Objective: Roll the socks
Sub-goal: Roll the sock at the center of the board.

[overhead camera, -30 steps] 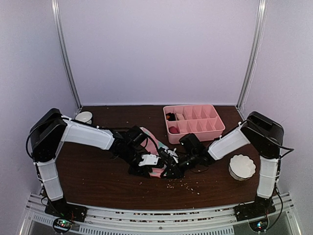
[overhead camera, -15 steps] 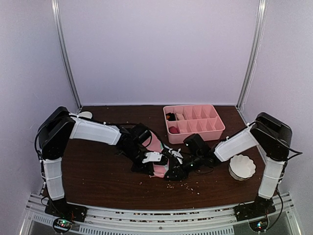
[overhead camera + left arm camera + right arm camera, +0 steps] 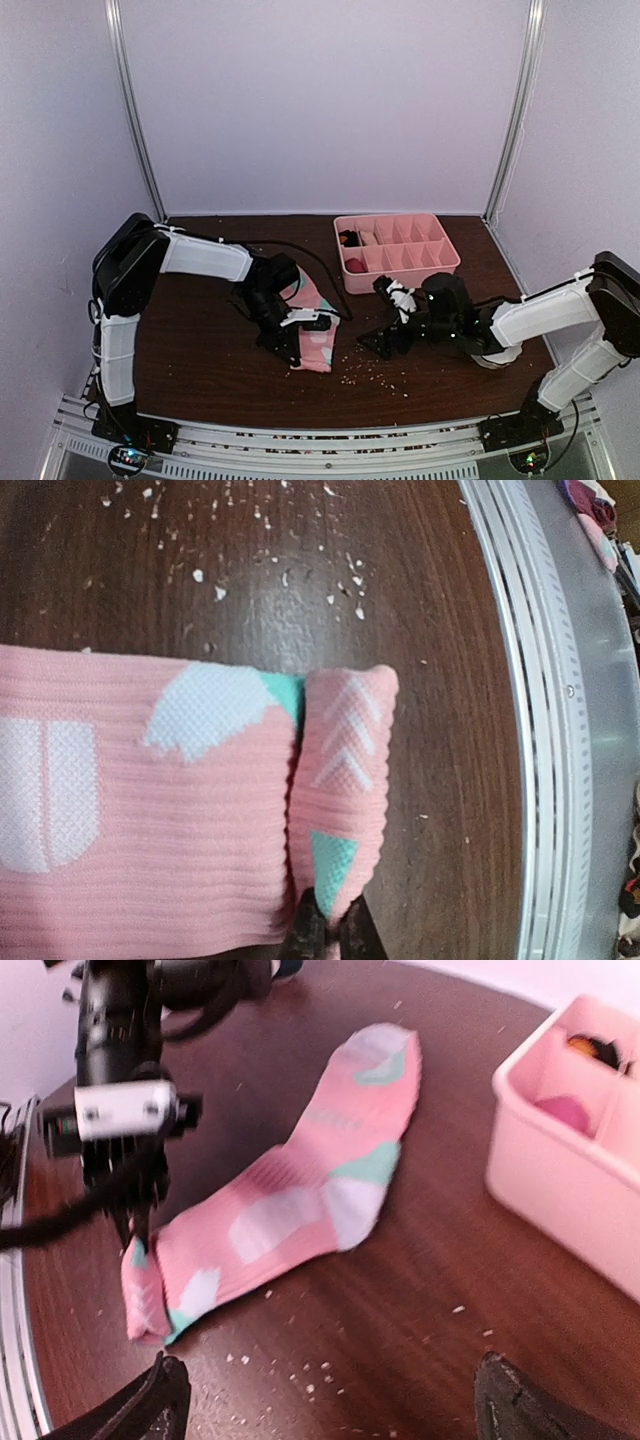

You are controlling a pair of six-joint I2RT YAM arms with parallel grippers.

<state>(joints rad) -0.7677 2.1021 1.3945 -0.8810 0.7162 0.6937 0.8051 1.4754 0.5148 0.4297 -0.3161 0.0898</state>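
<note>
- Left arm [image 3: 205, 258] reaches inward across its base, its left end effector [image 3: 325, 932] tipped downward, fingers pinched together.
- Right arm [image 3: 540, 318] stretches low toward the left, its right end effector [image 3: 330, 1405] spread wide.

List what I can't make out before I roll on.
- No second sock is recognisable anywhere; dark items in the pink tray are too small from the top, cut off in the right wrist view.
- How the left gripper holds the pink sock: the left wrist view's bottom edge cuts its fingertips; from the top the fold shows beside them.
- Sock's other end: beyond the left wrist view's left edge.
</note>
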